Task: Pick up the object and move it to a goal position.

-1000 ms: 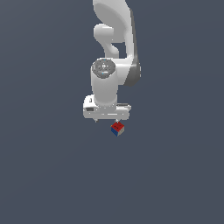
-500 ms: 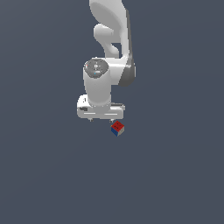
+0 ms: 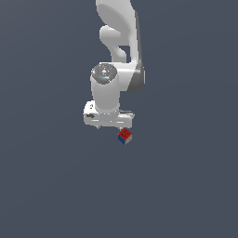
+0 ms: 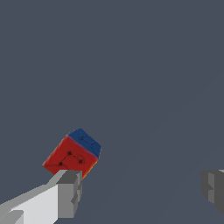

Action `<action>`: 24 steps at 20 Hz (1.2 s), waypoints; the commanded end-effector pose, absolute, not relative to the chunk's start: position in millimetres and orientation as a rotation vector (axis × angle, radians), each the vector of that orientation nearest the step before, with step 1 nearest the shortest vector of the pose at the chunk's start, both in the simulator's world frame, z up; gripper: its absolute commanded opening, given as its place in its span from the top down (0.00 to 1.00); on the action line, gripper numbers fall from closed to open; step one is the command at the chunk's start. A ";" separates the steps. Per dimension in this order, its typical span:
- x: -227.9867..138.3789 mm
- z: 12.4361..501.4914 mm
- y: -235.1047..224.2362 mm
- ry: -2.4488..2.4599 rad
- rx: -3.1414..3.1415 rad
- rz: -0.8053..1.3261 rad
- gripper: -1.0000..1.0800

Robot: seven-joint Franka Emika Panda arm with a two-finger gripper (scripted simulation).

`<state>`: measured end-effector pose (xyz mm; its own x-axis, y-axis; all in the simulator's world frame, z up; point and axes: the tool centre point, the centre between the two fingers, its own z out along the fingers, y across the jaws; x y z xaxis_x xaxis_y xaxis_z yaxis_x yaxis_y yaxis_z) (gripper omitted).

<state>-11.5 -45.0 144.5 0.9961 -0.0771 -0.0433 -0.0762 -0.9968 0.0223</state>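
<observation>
The object [image 3: 124, 136] is a tiny cube with red, blue and pale faces, lying on the dark grey floor just below the white hand in the exterior view. My gripper [image 3: 110, 126] hangs over it, slightly toward the exterior view's left of the cube. In the wrist view the gripper [image 4: 140, 192] is open, with its two grey fingers far apart and nothing between them. The cube [image 4: 72, 153] shows its red and blue faces right beside the tip of one finger [image 4: 65, 192], outside the gap. The other finger [image 4: 213, 189] stands far from it.
A uniform dark grey floor [image 3: 186, 186] surrounds the arm. The white arm [image 3: 118, 42] rises from the hand toward the top of the exterior view. No other objects show.
The hand drifted a little to the exterior view's left, then came partway back and slightly lower. The cube has not moved.
</observation>
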 end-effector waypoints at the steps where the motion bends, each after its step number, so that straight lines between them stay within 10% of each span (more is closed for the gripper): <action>1: -12.0 141.8 -41.4 -0.162 3.117 -0.066 0.04; 24: -25.6 97.7 14.7 -0.927 2.996 -0.016 0.04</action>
